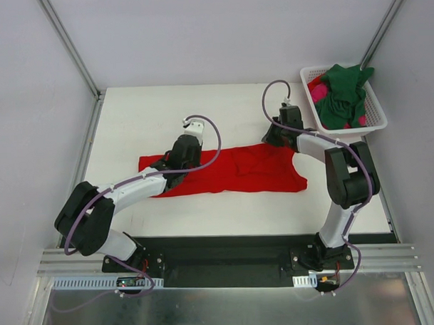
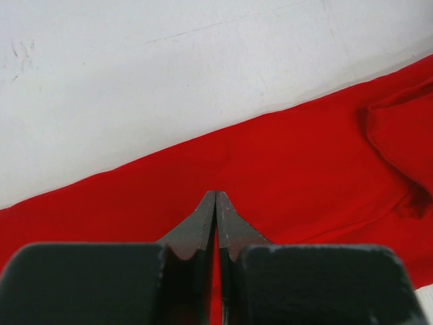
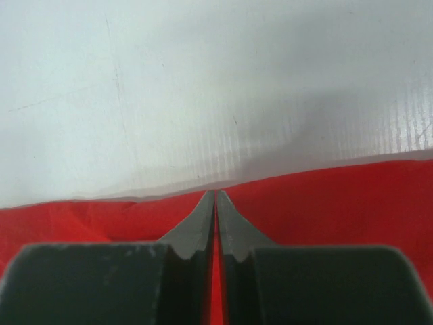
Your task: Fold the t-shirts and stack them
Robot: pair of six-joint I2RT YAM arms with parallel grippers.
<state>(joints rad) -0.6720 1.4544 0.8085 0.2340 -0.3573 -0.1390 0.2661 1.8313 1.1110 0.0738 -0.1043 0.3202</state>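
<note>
A bright red t-shirt (image 1: 238, 169) lies on the white table as a long flat band running left to right. My left gripper (image 1: 176, 171) points down onto its left part, a little inside the far edge; its jaws are shut with red cloth (image 2: 291, 162) showing between them (image 2: 215, 194). My right gripper (image 1: 271, 140) is at the shirt's far edge near the right end, jaws shut with a sliver of red cloth (image 3: 338, 203) between them (image 3: 214, 193). A dark green t-shirt (image 1: 343, 94) and a magenta-pink one (image 1: 318, 93) sit bunched in the basket.
The white slotted basket (image 1: 378, 113) stands at the table's back right corner, just behind my right arm. Metal frame posts rise at the back left (image 1: 70, 46) and back right (image 1: 387, 21). White table (image 1: 144, 115) shows beyond the shirt.
</note>
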